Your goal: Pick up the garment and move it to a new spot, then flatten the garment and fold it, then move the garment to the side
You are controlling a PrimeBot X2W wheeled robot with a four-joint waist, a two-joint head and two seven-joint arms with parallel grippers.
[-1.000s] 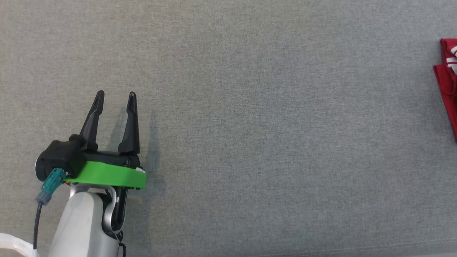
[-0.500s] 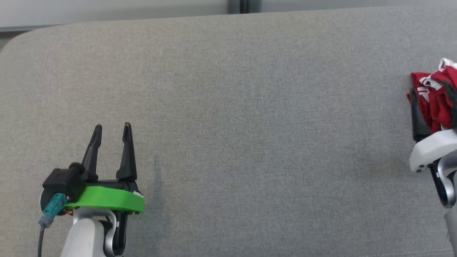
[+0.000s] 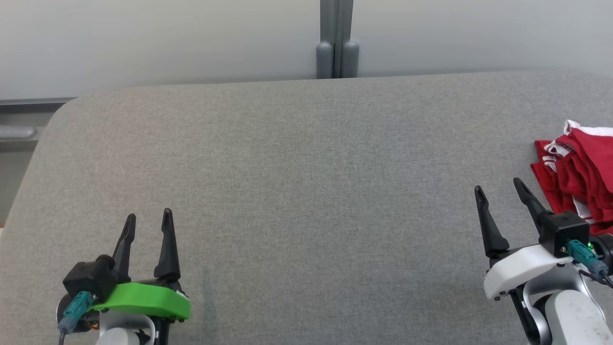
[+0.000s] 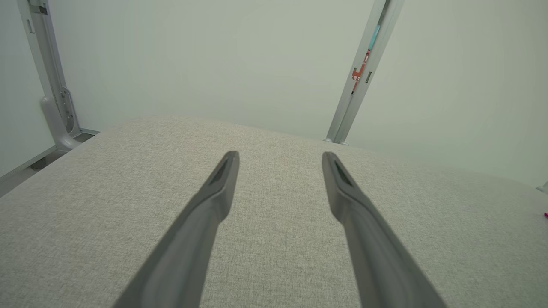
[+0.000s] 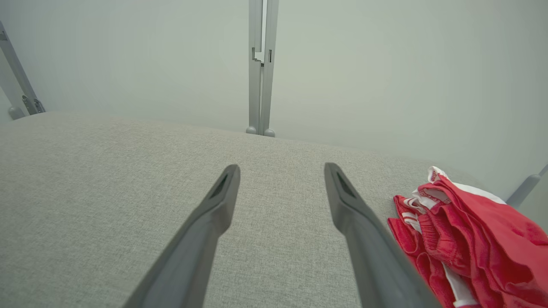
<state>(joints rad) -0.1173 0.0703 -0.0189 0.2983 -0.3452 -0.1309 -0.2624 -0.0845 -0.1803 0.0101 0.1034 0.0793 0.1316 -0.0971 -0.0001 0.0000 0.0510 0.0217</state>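
resting folded on the grey pad in the head view, the garment lies just right of the right claw; it and the left claw stand spread. left wrist view: left claw spread above the pad. right wrist view: right claw spread, garment beside it.

Illumination is bright, even and diffuse over the grey fabric surface; no glare or hot spot appears on it. Shadows are weak: one faint narrow streak lies on the surface near its front edge, left of centre. The head view is sharp, and the surface weave resolves clearly. In the wrist views the wall behind the surface takes a greenish cast, and the posts behind the surface lean outward through wide-angle distortion. The fingers of the left gripper, above the surface, soften toward their bases.
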